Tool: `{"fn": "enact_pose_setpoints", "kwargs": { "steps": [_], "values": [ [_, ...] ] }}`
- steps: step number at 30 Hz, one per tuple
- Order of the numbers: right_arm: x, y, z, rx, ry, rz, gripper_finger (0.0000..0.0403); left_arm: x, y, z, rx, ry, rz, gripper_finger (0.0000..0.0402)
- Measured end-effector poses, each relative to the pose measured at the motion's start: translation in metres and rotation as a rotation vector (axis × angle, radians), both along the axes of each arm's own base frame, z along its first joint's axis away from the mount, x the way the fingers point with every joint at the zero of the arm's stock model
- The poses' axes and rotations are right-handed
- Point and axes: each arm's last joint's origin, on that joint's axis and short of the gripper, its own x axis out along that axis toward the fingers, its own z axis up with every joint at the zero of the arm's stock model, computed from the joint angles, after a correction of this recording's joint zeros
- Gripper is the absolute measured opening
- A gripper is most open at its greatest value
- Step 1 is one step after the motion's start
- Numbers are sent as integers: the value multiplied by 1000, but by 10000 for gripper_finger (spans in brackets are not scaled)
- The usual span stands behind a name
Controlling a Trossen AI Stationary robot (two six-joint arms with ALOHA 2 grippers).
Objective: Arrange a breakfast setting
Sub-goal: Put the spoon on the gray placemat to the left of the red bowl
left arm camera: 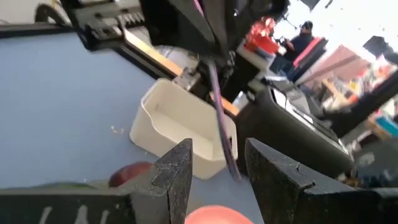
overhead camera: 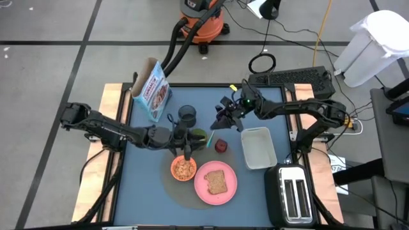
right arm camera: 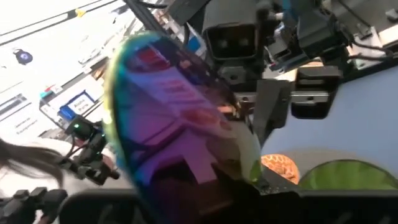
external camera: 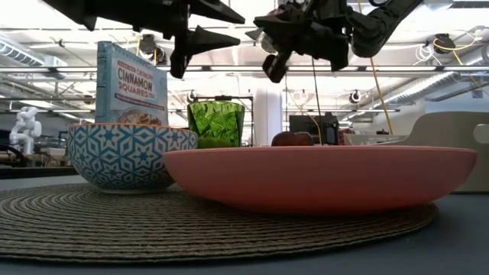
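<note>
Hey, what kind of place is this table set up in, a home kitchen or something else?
Probably a robotics lab or workshop, not a kitchen: an orange shop vacuum and loose black cables lie on the bare floor, a black keyboard sits at the table's edge, and open industrial ceiling beams run overhead.

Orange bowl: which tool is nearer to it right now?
Left. The left tool hangs well above the orange bowl, at its far rim. The right tool is farther off, raised past the green cup, holding the spoon.
</note>
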Motion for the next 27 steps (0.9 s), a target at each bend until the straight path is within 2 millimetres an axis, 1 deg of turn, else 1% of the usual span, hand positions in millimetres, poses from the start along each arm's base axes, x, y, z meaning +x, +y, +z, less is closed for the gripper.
{"fn": "enact_pose_setpoints", "kwargs": {
  "steps": [5, 10, 15, 20, 25, 27],
  "values": [
    [5, 10, 0, -37, -22, -61, 0, 2, 7, 6, -11, -64, 28, 154],
    [8, 15, 0, -51, -26, -152, 0, 2, 9, 7, -8, -75, 33, 154],
    [10, 22, 1, -53, -34, -144, 0, 2, 9, 7, -7, -67, 33, 154],
    [13, 30, 1, -60, -36, -178, 0, 2, 9, 6, -14, -67, 34, 154],
    [14, 34, 1, -67, -46, -220, 0, 2, 9, 4, -32, -48, 37, 153],
    [15, 34, 2, -66, -46, -218, 0, 2, 9, 4, -32, -47, 37, 144]
  ]
}}
